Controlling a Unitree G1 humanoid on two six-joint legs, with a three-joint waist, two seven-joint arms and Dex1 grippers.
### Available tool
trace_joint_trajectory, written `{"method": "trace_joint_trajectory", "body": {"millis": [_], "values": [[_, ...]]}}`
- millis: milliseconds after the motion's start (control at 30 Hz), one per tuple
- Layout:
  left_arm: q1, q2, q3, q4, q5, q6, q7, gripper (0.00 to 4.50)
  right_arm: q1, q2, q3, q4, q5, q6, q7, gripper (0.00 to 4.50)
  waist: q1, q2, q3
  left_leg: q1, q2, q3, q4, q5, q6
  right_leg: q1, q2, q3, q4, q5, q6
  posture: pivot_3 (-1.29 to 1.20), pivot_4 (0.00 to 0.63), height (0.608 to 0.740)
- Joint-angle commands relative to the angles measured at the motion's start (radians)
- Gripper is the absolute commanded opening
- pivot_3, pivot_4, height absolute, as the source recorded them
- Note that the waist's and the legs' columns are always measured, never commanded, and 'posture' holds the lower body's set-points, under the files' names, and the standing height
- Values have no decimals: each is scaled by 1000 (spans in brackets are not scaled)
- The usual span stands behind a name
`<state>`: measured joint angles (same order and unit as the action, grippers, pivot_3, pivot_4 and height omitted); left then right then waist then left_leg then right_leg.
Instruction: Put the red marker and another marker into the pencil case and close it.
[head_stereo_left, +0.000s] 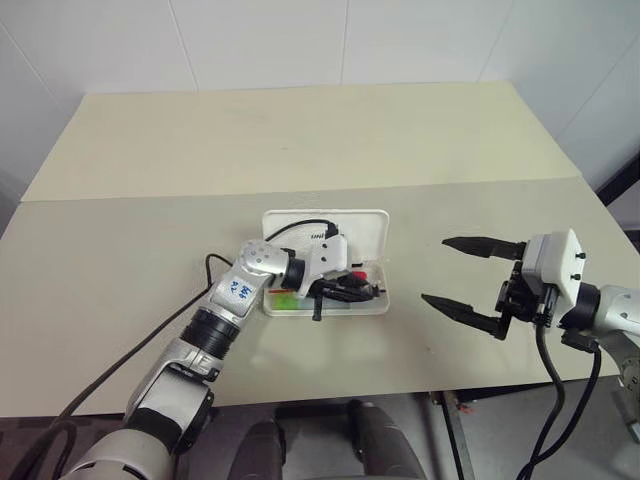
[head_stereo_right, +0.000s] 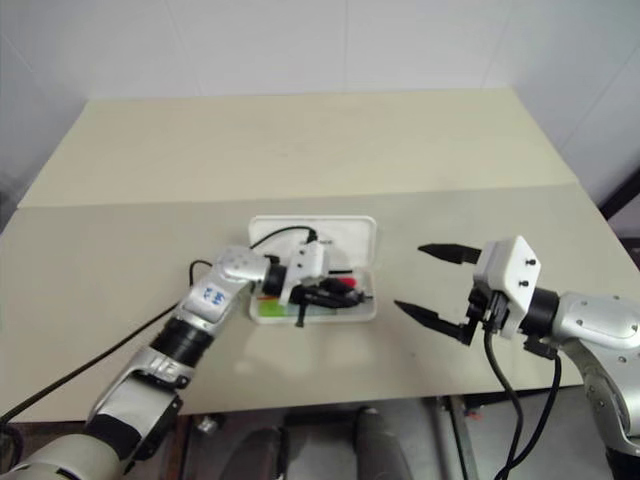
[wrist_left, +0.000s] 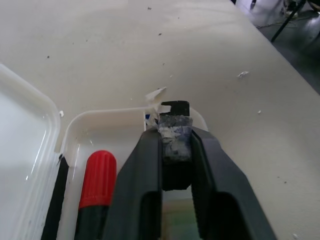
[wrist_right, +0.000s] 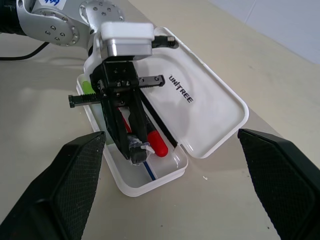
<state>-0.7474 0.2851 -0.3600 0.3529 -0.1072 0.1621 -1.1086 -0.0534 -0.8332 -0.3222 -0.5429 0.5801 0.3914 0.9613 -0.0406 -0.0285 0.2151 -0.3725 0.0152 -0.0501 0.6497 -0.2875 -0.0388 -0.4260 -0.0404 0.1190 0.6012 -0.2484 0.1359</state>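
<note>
On table (head_stereo_left: 150, 250), mid-front: white case (wrist_right: 220, 112) lies open, lid flat beside tray. Red marker (wrist_right: 156, 142) lies in tray. Left gripper (wrist_right: 135, 150) reaches into tray beside it, fingers (wrist_left: 145, 175) pinching small dark block in torn wrapping; flat green piece (wrist_right: 88, 86) at tray's other end. Right gripper (head_stereo_left: 465, 280) hovers well apart from case, fingers spread wide, empty. Black cable (head_stereo_left: 130, 350) trails across table by left arm.
</note>
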Motion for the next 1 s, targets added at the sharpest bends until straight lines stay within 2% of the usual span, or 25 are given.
{"method": "trace_joint_trajectory", "body": {"millis": [33,267,300,500,767,1000], "values": [[-30,-25,11,-2,0,-24,3,2002,-4,-8,-36,-31,20,-12,-10,4500,4,0,0,0,0,0,0,0,0,0,0,0,0,0,0,0,150,740],[-39,-36,18,-31,-25,-31,-40,4284,-25,-6,-18,-9,10,-25,-5,4500,11,0,0,0,0,0,0,0,0,0,0,0,0,0,0,0,150,740],[-39,-35,19,-35,-25,-31,-41,4445,-29,-5,-15,-6,9,-27,-4,4500,11,0,0,0,0,0,0,0,0,0,0,0,0,0,0,0,150,740],[-22,7,58,-101,-46,-45,-59,4445,-64,8,24,35,-8,-58,6,4500,10,0,0,0,0,0,0,0,0,0,0,0,0,0,0,0,150,740],[41,134,194,-232,-112,42,-27,4445,-145,50,107,118,-30,-132,34,4500,9,0,0,1,0,0,0,0,0,0,0,0,2,0,0,0,150,740],[181,280,441,-472,-371,207,-46,4445,-264,102,208,233,-68,-208,86,4500,1,0,0,1,1,0,0,0,0,-1,0,0,5,0,0,0,150,740]]}}
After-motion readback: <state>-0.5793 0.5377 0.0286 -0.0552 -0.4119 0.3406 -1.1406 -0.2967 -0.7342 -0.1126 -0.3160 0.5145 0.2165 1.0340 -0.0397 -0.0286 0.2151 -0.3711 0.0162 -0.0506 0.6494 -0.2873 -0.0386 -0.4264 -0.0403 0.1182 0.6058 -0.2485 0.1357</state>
